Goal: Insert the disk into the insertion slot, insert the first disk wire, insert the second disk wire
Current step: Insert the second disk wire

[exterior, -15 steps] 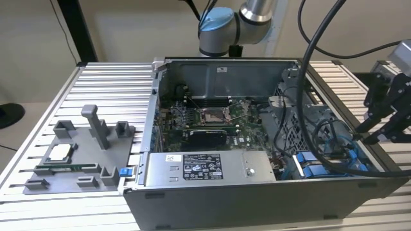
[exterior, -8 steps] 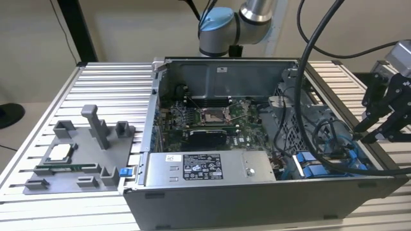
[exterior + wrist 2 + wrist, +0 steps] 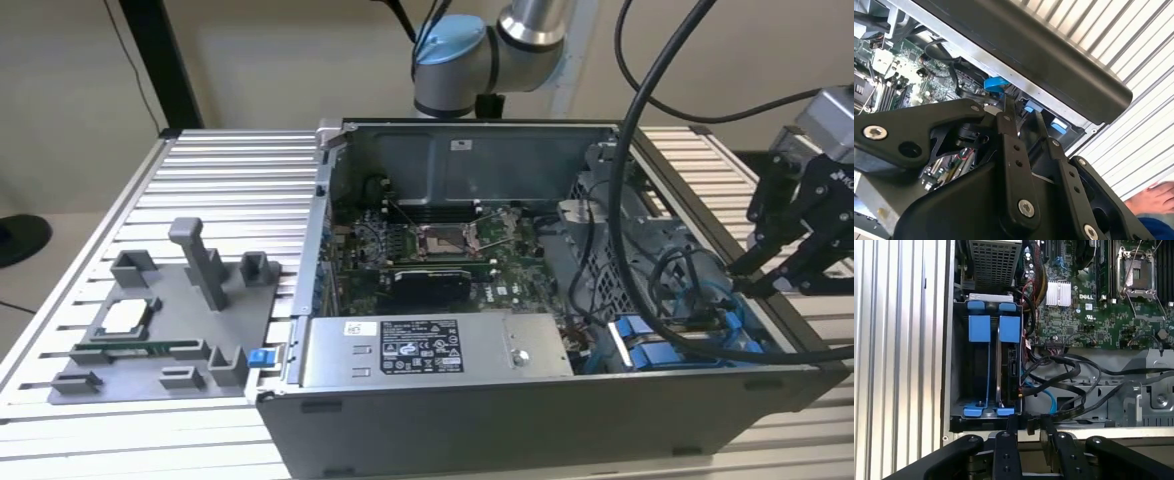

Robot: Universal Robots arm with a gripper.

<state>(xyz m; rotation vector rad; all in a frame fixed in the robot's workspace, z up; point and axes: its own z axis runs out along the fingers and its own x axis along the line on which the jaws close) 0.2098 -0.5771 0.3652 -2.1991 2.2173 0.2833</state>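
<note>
Two blue carriers (image 3: pixel 999 330) in the drive bay (image 3: pixel 966 385), disk (image 3: pixel 1010 365) looks seated

Disk stands on edge in the bay. The gripper (image 3: pixel 1029 421) hangs at the case rim (image 3: pixel 1104 432), fingers (image 3: pixel 1012 432) narrowly apart, nothing clearly held. It's probably heavy, rigid and shock-sensitive, so grab the blue carrier. First wrist view looks down the slots; exterior view adds the power supply (image 3: pixel 400 350).

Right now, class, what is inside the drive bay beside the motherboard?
Two blue carriers stand edge-on in the drive bay; their frames and shadow cover whatever they carry.
</note>
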